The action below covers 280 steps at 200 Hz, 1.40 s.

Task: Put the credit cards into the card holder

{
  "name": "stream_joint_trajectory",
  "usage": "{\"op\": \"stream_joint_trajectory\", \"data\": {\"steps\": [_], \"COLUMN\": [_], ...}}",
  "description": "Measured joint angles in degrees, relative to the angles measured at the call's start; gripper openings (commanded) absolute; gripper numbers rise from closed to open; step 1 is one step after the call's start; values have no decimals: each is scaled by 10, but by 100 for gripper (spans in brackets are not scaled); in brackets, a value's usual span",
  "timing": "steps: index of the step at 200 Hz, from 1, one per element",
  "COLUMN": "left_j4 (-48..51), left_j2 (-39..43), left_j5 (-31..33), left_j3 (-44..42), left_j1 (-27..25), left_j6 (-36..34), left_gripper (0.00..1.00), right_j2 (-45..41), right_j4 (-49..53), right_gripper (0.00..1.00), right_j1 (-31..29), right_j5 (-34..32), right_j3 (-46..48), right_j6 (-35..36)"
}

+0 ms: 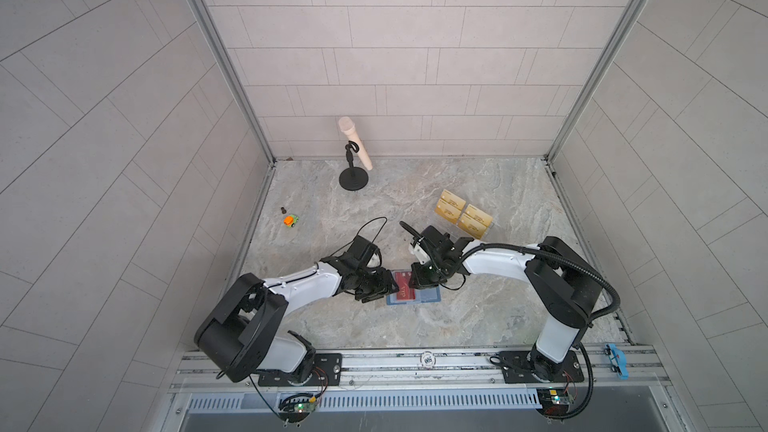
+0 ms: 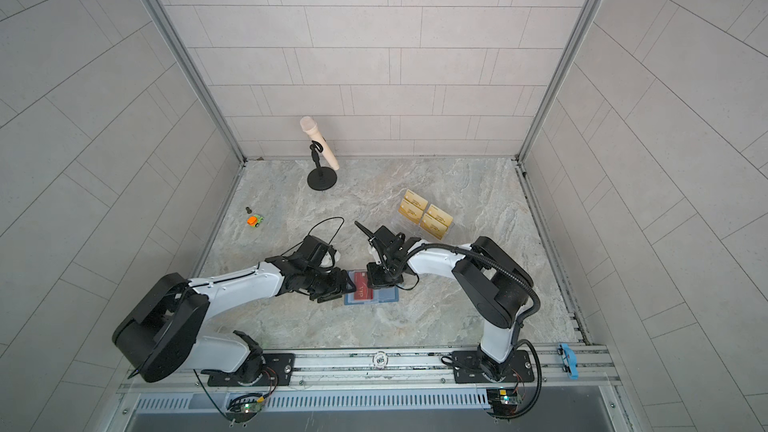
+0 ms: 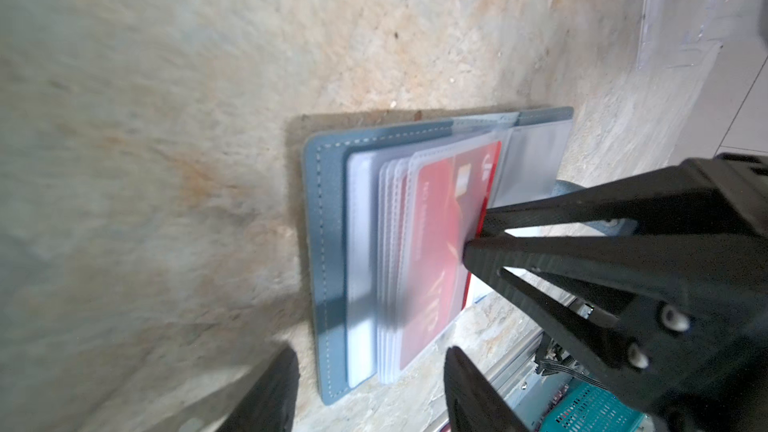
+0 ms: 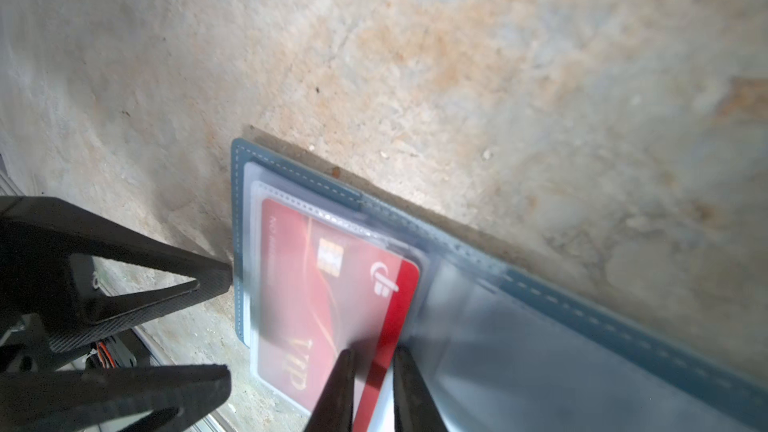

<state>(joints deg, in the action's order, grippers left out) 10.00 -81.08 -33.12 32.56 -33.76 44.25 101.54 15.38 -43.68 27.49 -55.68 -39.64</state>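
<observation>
The slate-blue card holder point(image 1: 428, 295) point(image 2: 386, 295) lies open on the marble table, its clear sleeves fanned up point(image 3: 386, 251). One red credit card point(image 4: 316, 284) with gold VIP lettering sits mostly inside the top sleeve, and one long edge sticks out bare. My right gripper point(image 4: 374, 357) point(image 1: 415, 282) is shut on that bare edge near the holder's spine. My left gripper point(image 3: 372, 353) point(image 1: 388, 284) stands open at the holder's outer edge, its fingers apart with nothing between them. Only this one red card shows.
A clear stand with pale gold cards point(image 1: 463, 214) stands behind the right arm. A microphone on a black stand point(image 1: 353, 151) is at the back. A small orange and green toy car point(image 1: 291, 221) sits at the left edge.
</observation>
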Motion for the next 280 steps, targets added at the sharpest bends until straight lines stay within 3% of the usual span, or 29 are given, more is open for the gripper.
{"op": "stream_joint_trajectory", "data": {"steps": [75, 135, 194, 252, 280], "left_j4": [-83, -108, -73, 17, 76], "left_j2": [-5, 52, -2, -44, -50], "left_j5": [-51, -64, -51, 1, 49], "left_j3": [-31, -31, 14, 77, 120], "left_j1": [6, 6, 3, -20, -27], "left_j6": [59, 74, 58, 25, 7], "left_gripper": [56, 54, 46, 15, 8], "right_j2": [1, 4, 1, -15, -21], "right_j4": [-23, -53, -104, -143, -142], "right_gripper": [20, 19, 19, 23, 26], "right_j1": [10, 14, 14, 13, 11], "right_j5": [24, 40, 46, 45, 42], "right_j3": [12, 21, 42, 69, 69], "right_j6": [1, -10, -28, -50, -49]}}
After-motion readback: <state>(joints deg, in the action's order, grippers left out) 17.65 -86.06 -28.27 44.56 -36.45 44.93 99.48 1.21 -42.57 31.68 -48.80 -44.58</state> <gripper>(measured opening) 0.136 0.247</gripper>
